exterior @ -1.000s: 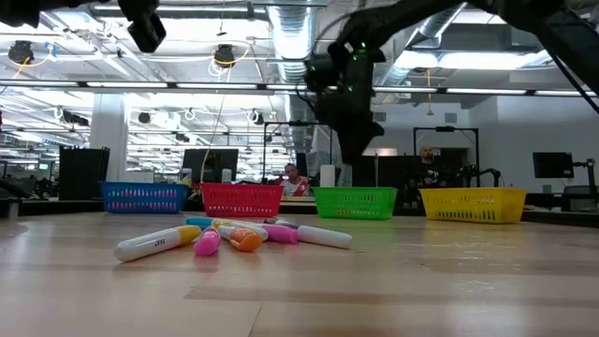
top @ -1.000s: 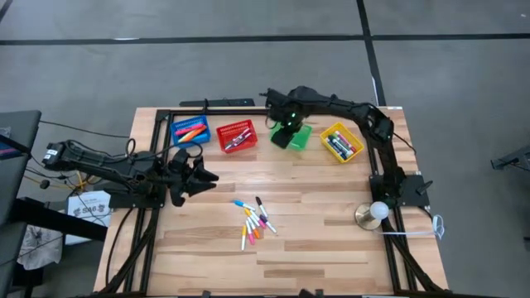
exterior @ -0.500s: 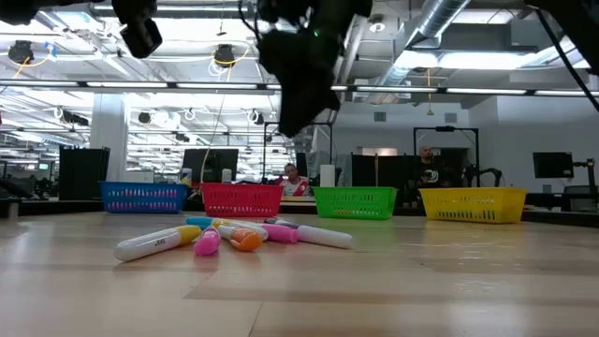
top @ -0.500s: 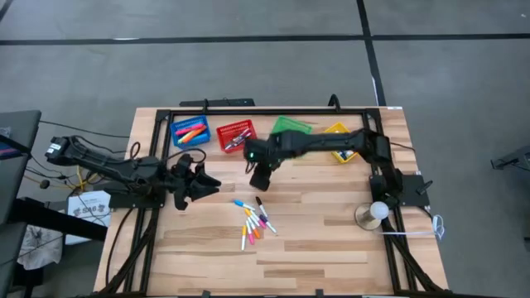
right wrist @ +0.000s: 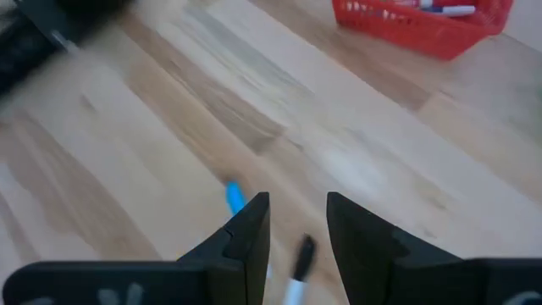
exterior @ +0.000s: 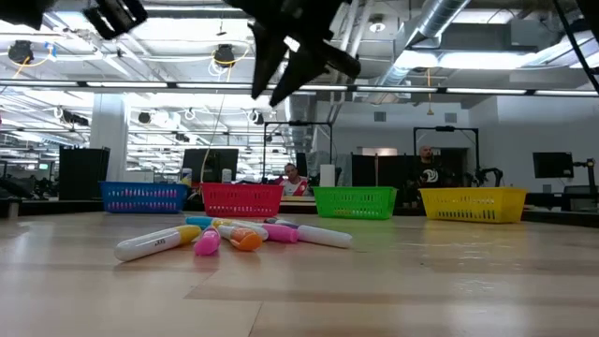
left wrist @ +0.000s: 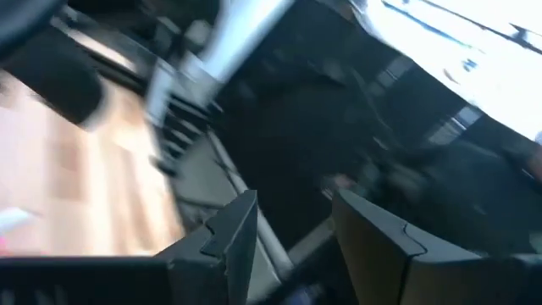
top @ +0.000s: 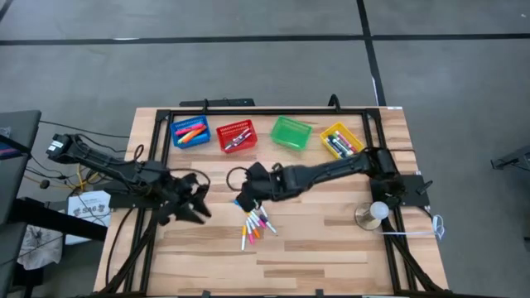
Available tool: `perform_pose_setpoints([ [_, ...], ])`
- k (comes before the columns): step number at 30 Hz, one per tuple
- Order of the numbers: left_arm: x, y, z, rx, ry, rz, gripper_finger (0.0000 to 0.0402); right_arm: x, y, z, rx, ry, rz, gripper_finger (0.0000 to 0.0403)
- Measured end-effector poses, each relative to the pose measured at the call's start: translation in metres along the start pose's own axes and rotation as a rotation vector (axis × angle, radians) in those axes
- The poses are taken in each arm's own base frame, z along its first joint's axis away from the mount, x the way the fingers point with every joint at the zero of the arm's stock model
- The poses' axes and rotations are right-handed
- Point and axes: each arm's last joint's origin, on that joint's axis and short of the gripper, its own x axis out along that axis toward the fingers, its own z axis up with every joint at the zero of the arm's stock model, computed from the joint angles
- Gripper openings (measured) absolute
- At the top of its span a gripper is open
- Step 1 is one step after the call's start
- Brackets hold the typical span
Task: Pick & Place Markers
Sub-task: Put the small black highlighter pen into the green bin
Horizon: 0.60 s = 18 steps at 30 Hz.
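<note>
- High view: loose markers (top: 255, 223) heaped near the middle of the worktop (top: 331, 248), a little toward the near edge. Right gripper (top: 245, 201) reached across from the right edge, poised just beside the far end of the heap, touching none of it. Left gripper (top: 197, 199) over the left half, apart from the heap. Along the far edge, a blue basket (top: 190, 132), red basket (top: 236, 136), green basket (top: 291, 132) and yellow basket (top: 341, 141), all but the green one showing markers inside.
- Low view: markers (exterior: 234, 236) lying flat on the wood; right gripper (exterior: 298, 65) well above them, jaws spread and empty.
- Left wrist view: left gripper (left wrist: 292, 246) with jaws apart, nothing between them; surroundings blurred.
- Right wrist view: right gripper (right wrist: 296, 233) with jaws parted, nothing pinched; a blue cap (right wrist: 235, 199) and a black cap (right wrist: 303, 252) on the worktop just past the fingertips; red basket (right wrist: 423, 25) beyond.
</note>
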Motion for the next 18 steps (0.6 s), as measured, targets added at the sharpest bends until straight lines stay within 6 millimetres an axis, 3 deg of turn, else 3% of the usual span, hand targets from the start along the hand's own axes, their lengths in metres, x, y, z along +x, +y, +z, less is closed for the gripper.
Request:
perform_pose_setpoints([
  [3, 0.001, -0.005, -0.004, 0.008, 0.074, -0.089, 0.0154, 0.006, 0.007, -0.015, 0.051, -0.033, 0.007, 0.0108],
  [9, 0.003, -0.010, -0.009, 0.038, 0.092, -0.106, 0.0154, 0.015, 0.005, -0.047, 0.226, 0.014, -0.040, 0.0108],
  [18, 0.004, -0.013, -0.011, 0.060, 0.071, -0.082, 0.0154, 0.032, 0.001, -0.068, 0.200, 0.080, -0.001, 0.0108],
])
